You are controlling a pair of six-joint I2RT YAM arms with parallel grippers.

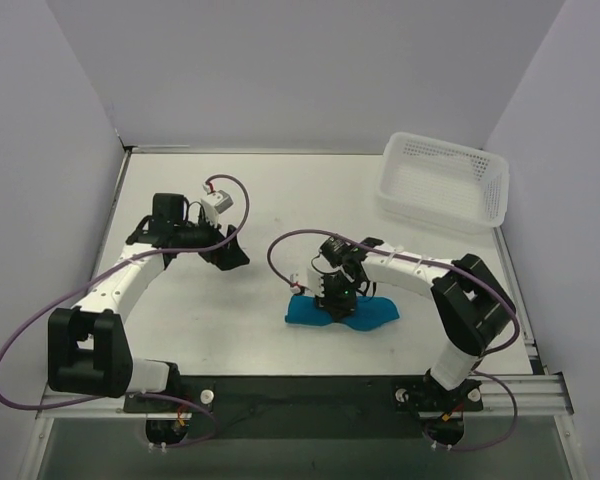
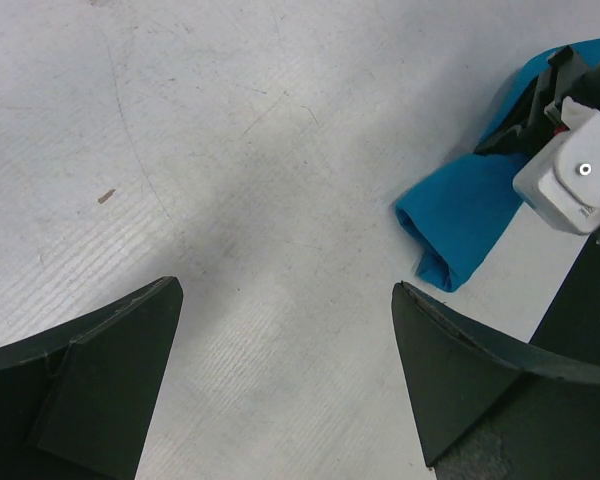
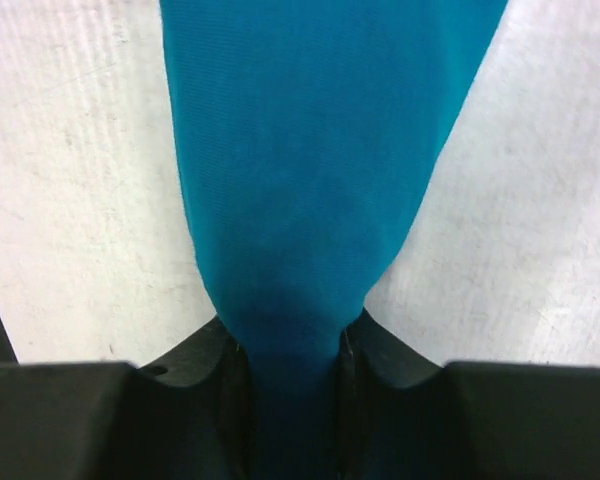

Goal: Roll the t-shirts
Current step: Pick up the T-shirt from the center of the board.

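The teal-blue t-shirt (image 1: 365,314) lies as a long rolled bundle on the white table, near the front centre. My right gripper (image 1: 336,298) is down on the middle of the roll and shut on it; in the right wrist view the t-shirt (image 3: 310,180) is pinched between both fingers. My left gripper (image 1: 230,256) is open and empty, hovering over bare table to the left of the roll. In the left wrist view one end of the t-shirt (image 2: 460,215) shows at the upper right, beyond the right finger (image 2: 480,380).
A white perforated basket (image 1: 444,181) stands at the back right of the table. The right arm's wrist (image 2: 580,170) shows at the right edge of the left wrist view, over the roll. Grey walls surround the table.
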